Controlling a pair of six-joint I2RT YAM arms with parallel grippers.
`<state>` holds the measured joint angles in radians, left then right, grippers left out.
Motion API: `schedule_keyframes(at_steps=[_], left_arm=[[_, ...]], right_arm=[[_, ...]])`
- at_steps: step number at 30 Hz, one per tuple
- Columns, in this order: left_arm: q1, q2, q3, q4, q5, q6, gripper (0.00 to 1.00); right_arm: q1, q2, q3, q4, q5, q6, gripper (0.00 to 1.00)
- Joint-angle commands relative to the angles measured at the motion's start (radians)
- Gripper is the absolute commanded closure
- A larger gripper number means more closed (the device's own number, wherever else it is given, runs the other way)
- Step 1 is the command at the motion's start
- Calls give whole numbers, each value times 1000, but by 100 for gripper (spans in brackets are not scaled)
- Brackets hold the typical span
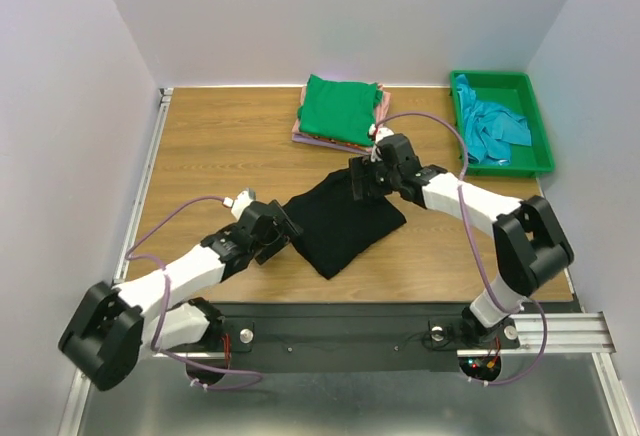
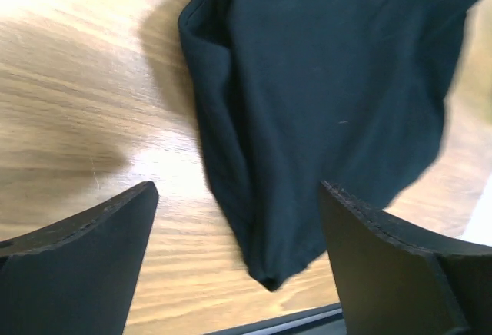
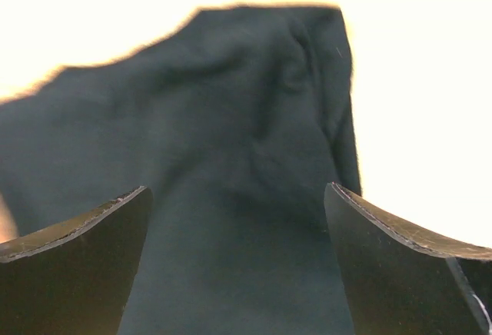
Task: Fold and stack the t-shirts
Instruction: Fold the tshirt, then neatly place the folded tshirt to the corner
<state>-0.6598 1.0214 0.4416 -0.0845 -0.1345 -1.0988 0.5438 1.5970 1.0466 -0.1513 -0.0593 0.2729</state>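
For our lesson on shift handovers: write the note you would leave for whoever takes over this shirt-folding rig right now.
Left gripper: fingers open, empty, at the black t-shirt's left edge.
Right gripper: fingers open, empty, over its far corner.
Done: the black t-shirt looks folded, mid-table; the green t-shirt tops the folded pile at the far edge.
Left: move the black one onto the pile; fold and stack the teal t-shirt, crumpled in the green tray.
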Motion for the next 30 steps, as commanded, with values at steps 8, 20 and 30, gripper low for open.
schedule_keyframes(at_steps=[8,20,30], left_arm=[[19,276,85,111,38,30,23],[19,528,198,134,65,74,72],[19,507,381,94,-36,206,100]], right_arm=[[-18,191,72,-59,136,-87,5],[22,271,56,-70,-53,-89,60],[38,118,85,-71,105,-72,99]])
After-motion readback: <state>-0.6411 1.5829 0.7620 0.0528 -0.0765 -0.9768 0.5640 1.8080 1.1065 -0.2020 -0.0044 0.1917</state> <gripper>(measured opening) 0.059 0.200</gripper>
